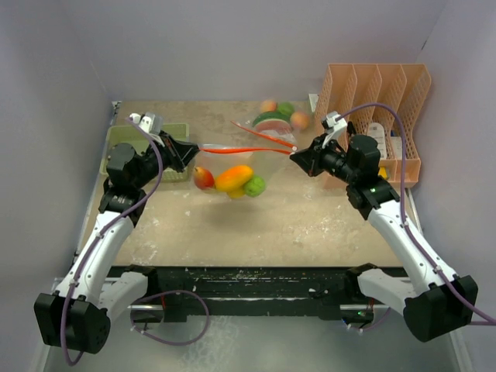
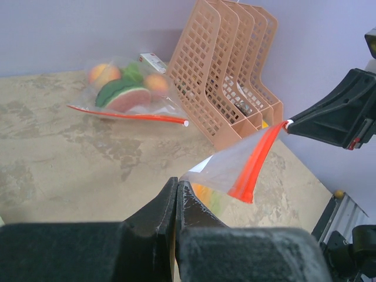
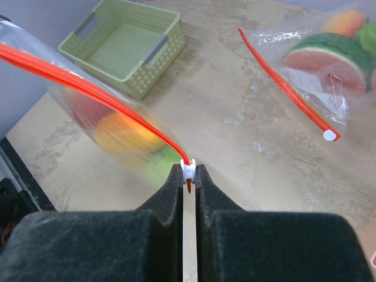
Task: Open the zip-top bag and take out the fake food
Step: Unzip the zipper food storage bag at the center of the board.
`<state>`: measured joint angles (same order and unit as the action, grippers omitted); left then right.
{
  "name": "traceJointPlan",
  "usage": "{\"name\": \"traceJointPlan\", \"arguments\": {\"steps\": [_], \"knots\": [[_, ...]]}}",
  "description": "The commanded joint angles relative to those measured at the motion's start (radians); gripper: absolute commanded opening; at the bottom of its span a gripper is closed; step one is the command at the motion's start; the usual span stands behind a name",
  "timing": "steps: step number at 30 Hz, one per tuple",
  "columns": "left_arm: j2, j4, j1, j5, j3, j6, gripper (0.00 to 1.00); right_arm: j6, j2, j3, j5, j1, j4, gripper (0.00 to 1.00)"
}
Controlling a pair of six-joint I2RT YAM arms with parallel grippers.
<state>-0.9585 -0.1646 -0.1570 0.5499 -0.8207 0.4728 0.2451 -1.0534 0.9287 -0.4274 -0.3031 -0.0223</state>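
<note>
The left gripper (image 1: pixel 194 147) is clamped tight on the left corner of the zip-top bag (image 1: pixel 263 163), at the centre of the top view; the right gripper (image 1: pixel 295 155) is pinched closed on the white slider (image 3: pixel 188 169) at the bag's right end; the bag stretches between them; the fake food (image 1: pixel 232 180) sags inside, just below centre; a second bag (image 1: pixel 273 120) lies at upper centre.
</note>
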Motion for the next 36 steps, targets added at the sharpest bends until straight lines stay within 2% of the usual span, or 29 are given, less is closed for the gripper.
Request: {"name": "traceJointPlan", "arguments": {"steps": [1,4,9,13,17,20,21,22,23,25,26,28,33,36], "knots": [[-0.012,-0.131,0.042,-0.011,-0.008,0.028,0.0,-0.036,-0.001,0.014,0.09,0.032,0.019,0.0],[-0.013,-0.13,0.042,-0.03,0.001,0.022,0.0,-0.041,-0.066,0.066,0.081,0.03,0.014,0.0],[-0.053,-0.131,0.042,-0.053,-0.027,0.018,0.0,-0.058,-0.216,0.259,0.049,0.03,-0.016,0.0],[-0.136,-0.174,0.041,-0.012,-0.075,0.042,0.0,-0.057,-0.338,0.418,0.033,0.027,-0.008,0.0],[-0.159,-0.254,0.022,0.032,-0.039,0.078,0.0,-0.062,-0.4,0.48,0.018,0.022,0.012,0.0],[-0.137,-0.251,-0.046,-0.028,0.031,0.049,0.0,-0.056,-0.383,0.391,0.019,0.02,-0.024,0.01],[-0.134,-0.251,-0.08,-0.053,0.062,0.041,0.0,-0.046,-0.365,0.33,0.02,0.021,-0.045,0.05],[-0.137,-0.258,-0.116,-0.08,0.087,0.036,0.0,-0.038,-0.35,0.288,0.027,0.02,-0.063,0.11],[-0.146,-0.271,-0.152,-0.098,0.11,0.036,0.0,-0.033,-0.334,0.245,0.031,0.021,-0.078,0.22],[-0.178,-0.312,-0.209,-0.118,0.154,0.057,0.0,-0.026,-0.296,0.174,0.035,0.019,-0.096,0.5],[-0.195,-0.343,-0.233,-0.123,0.177,0.07,0.0,-0.023,-0.271,0.142,0.041,0.019,-0.1,0.57],[-0.221,-0.397,-0.272,-0.138,0.223,0.089,0.0,-0.018,-0.216,0.096,0.067,0.019,-0.094,0.66],[-0.25,-0.454,-0.356,-0.191,0.293,0.102,0.0,0.06,-0.064,-0.011,0.131,0.019,-0.067,0.68],[-0.237,-0.457,-0.376,-0.211,0.319,0.104,0.0,0.163,0.005,-0.074,0.116,0.019,-0.091,0.58]]}}
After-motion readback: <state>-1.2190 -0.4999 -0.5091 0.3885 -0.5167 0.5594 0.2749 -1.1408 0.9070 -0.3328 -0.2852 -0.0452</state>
